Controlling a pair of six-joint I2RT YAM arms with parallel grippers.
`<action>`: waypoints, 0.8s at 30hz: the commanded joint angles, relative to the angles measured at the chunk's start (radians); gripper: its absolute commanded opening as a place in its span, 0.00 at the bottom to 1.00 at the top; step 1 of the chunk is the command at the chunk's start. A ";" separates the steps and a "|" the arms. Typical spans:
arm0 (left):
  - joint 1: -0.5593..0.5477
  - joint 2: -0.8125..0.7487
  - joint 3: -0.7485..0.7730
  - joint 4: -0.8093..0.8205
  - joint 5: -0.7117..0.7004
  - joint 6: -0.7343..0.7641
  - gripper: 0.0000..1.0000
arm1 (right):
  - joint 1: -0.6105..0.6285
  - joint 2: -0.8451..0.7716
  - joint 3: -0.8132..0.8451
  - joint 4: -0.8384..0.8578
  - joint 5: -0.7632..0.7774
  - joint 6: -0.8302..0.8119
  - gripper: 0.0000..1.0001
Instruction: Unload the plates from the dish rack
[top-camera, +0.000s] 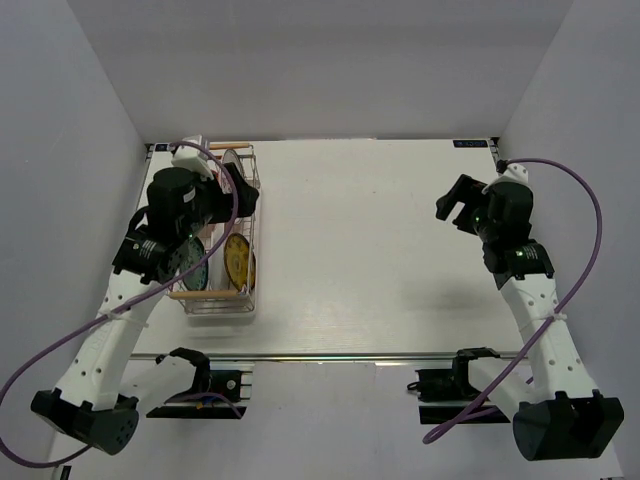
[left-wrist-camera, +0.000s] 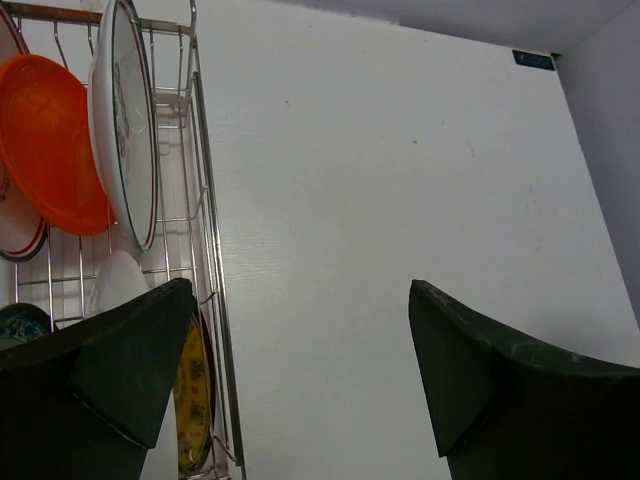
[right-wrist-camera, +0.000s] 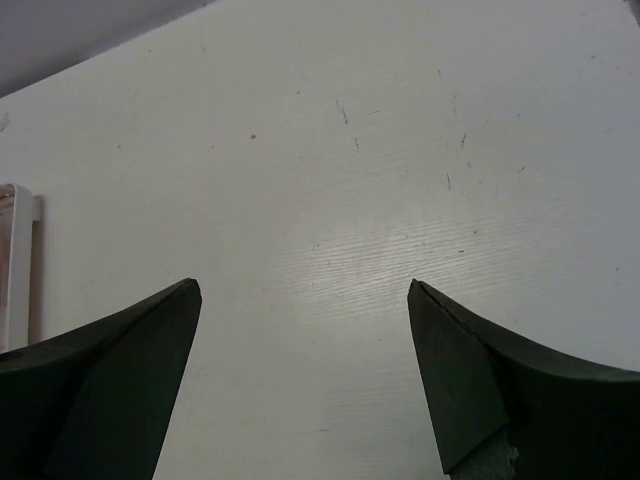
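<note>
The silver wire dish rack (top-camera: 252, 215) stands at the table's left with wooden rod handles at both ends. Plates stand upright in it: yellow patterned (top-camera: 237, 258), teal patterned (top-camera: 190, 268) and a white one at the far end (top-camera: 232, 160). The left wrist view shows the orange plate (left-wrist-camera: 55, 140), a white plate with a red-green rim (left-wrist-camera: 125, 120), another white plate (left-wrist-camera: 15, 230) and the yellow plate (left-wrist-camera: 192, 400). My left gripper (top-camera: 240, 190) (left-wrist-camera: 300, 300) is open and empty over the rack's right side. My right gripper (top-camera: 452, 207) (right-wrist-camera: 303, 290) is open and empty above the table at the right.
The white table (top-camera: 370, 250) spreads from the rack to the right arm. Grey walls close in the back and both sides. A pale object (right-wrist-camera: 18, 260) shows at the left edge of the right wrist view. Dark clamps (top-camera: 200, 380) sit at the near edge.
</note>
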 joint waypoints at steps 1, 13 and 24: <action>-0.007 0.072 0.059 -0.064 -0.029 0.004 0.98 | 0.018 0.013 0.024 0.006 -0.016 -0.004 0.89; -0.048 0.282 0.136 -0.154 0.113 0.014 0.98 | 0.000 0.079 0.059 -0.056 0.030 -0.017 0.89; -0.119 0.384 0.175 -0.364 -0.223 -0.105 0.96 | 0.001 0.122 0.062 -0.068 0.019 -0.022 0.89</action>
